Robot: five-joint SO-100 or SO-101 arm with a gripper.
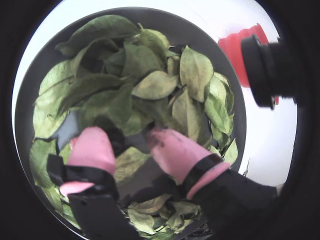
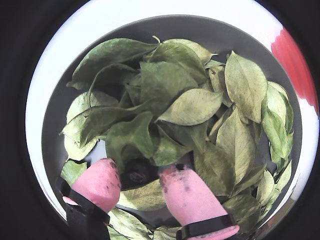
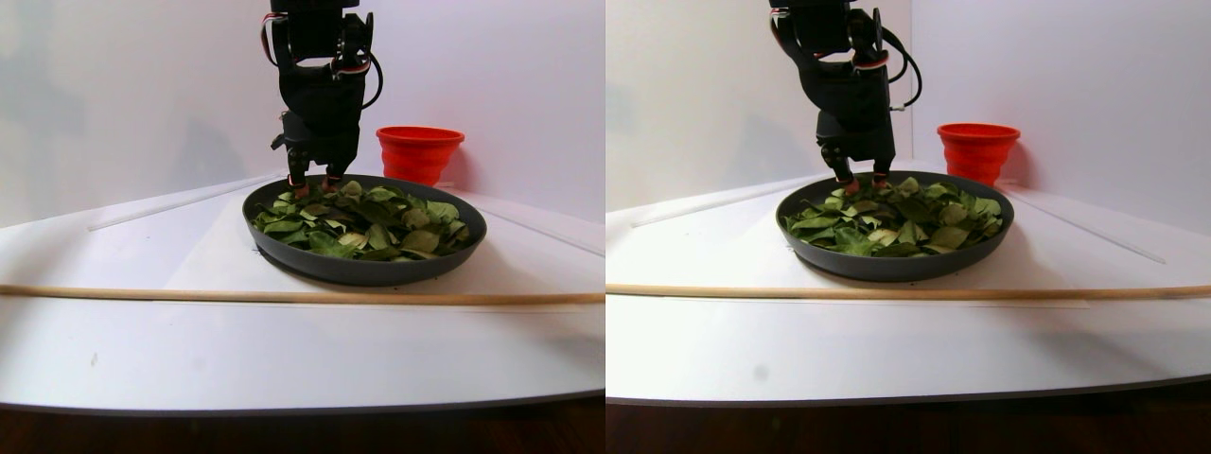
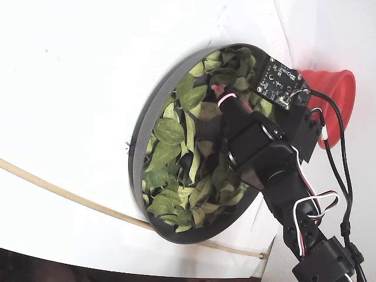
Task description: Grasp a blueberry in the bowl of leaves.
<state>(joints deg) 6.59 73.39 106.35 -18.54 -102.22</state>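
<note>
The dark grey bowl [image 1: 150, 15] is full of green leaves [image 1: 155, 85]. A dark blueberry [image 1: 117, 141] lies half under a leaf near the bowl's edge and also shows in the other wrist view [image 2: 136, 172]. My gripper [image 1: 126, 136] has pink fingertips [image 1: 92, 147] lowered into the leaves. The jaws stand apart, one on each side of the blueberry, which lies close to the left finger with a gap to the right one. In the stereo pair view the gripper [image 3: 314, 184] is at the bowl's [image 3: 359, 270] back left.
A red ribbed cup [image 3: 419, 151] stands just behind the bowl, beside the arm [image 4: 276, 170]. A long thin wooden stick [image 3: 284, 296] lies across the white table in front of the bowl. A second camera housing [image 1: 265, 70] juts in at the right of a wrist view.
</note>
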